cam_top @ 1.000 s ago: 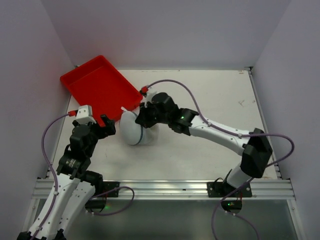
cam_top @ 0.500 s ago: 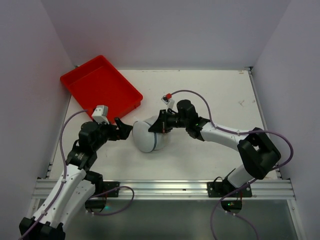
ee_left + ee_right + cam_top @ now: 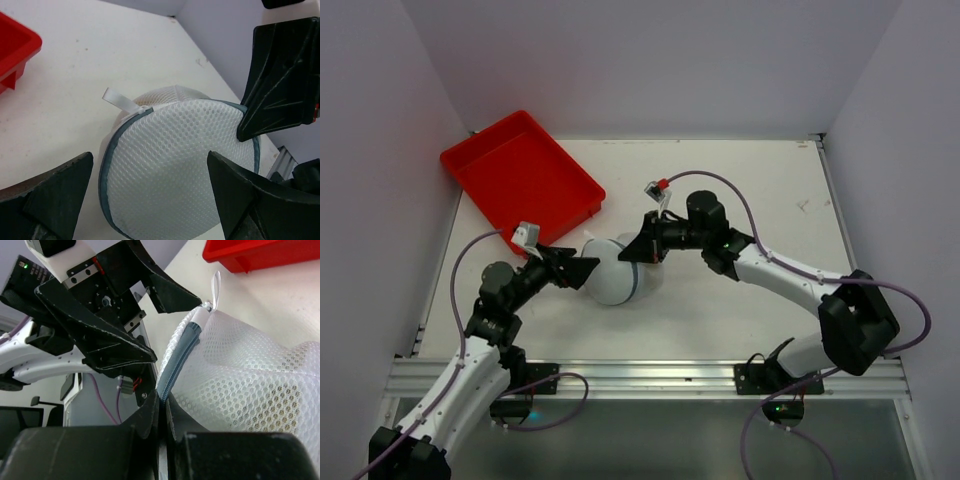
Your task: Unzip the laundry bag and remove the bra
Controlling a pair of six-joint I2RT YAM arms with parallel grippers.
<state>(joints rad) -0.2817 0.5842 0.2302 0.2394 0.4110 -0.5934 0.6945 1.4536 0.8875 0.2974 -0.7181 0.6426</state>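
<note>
The laundry bag (image 3: 617, 270) is a round white mesh pouch with a grey-blue zip line, held up over mid-table by my right gripper. My right gripper (image 3: 638, 252) is shut on its zip seam (image 3: 176, 371) at the bag's right side. My left gripper (image 3: 582, 268) is open, its fingers (image 3: 50, 200) spread on either side of the bag's mesh face (image 3: 170, 170), close to it. A white loop tab (image 3: 120, 101) sticks out of the bag's top. The bra is hidden inside the mesh.
A red tray (image 3: 520, 172) lies at the back left, its corner showing in the left wrist view (image 3: 15, 47). The table's near rail (image 3: 650, 378) runs along the front. White walls enclose left, back and right.
My left gripper has moved right, up to the bag's left side. The bag has shifted slightly right and forward with my right gripper holding it.
</note>
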